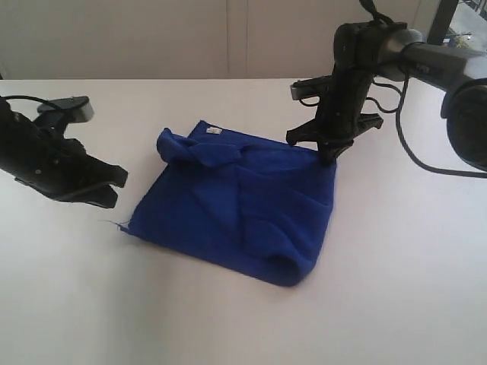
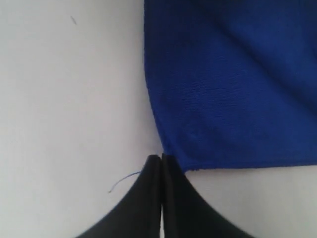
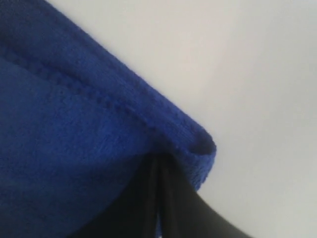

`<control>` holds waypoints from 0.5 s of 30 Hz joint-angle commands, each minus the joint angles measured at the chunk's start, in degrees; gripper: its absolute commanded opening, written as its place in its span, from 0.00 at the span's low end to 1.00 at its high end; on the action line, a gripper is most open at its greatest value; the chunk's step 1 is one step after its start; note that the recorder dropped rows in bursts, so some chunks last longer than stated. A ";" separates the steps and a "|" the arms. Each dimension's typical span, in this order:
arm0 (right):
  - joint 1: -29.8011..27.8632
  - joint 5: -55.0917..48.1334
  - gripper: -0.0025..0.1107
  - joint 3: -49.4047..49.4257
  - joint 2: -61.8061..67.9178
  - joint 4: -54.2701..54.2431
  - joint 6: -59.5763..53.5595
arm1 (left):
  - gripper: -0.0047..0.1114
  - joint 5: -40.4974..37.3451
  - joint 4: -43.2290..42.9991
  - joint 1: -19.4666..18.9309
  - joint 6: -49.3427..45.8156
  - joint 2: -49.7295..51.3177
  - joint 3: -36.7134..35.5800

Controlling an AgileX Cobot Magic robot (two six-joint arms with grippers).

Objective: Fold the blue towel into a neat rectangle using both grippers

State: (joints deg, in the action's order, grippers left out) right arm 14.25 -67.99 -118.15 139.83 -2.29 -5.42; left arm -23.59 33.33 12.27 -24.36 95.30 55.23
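The blue towel [image 1: 236, 213] lies in a rough folded square on the white table, rumpled along its far edge, with a small white tag [image 1: 214, 131] at the far corner. My left gripper [image 1: 118, 190] is shut and holds nothing. In the left wrist view its tips [image 2: 162, 157] sit just beside the towel's [image 2: 233, 89] near-left corner. My right gripper [image 1: 329, 157] stands upright at the far right corner. In the right wrist view its jaws [image 3: 158, 161] are shut on the hemmed corner of the towel [image 3: 74, 139], which drapes over the tips.
A loose blue thread [image 2: 124, 179] lies on the table [image 1: 396, 289] by the left jaws. Black cables [image 1: 411, 152] trail behind the right arm. A pale wall [image 1: 152, 38] runs along the back edge.
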 commanded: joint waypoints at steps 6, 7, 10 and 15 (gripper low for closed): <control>-0.45 -1.48 0.02 9.82 -5.53 0.80 0.63 | 0.04 -1.91 0.90 4.74 -4.19 3.21 4.00; -0.32 -0.59 0.02 10.48 -6.49 0.80 0.63 | 0.04 -2.46 0.57 5.18 -4.77 3.21 4.75; 0.27 1.78 0.02 10.98 -9.49 0.80 0.63 | 0.04 -2.59 0.32 5.71 -6.29 3.30 7.18; 1.18 7.24 0.02 10.98 -12.34 0.92 0.51 | 0.04 -0.50 0.07 5.71 -6.43 5.23 8.34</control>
State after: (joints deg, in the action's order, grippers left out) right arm 15.02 -64.00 -107.28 128.87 -1.72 -5.07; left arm -23.92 33.33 17.67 -30.29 99.32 63.30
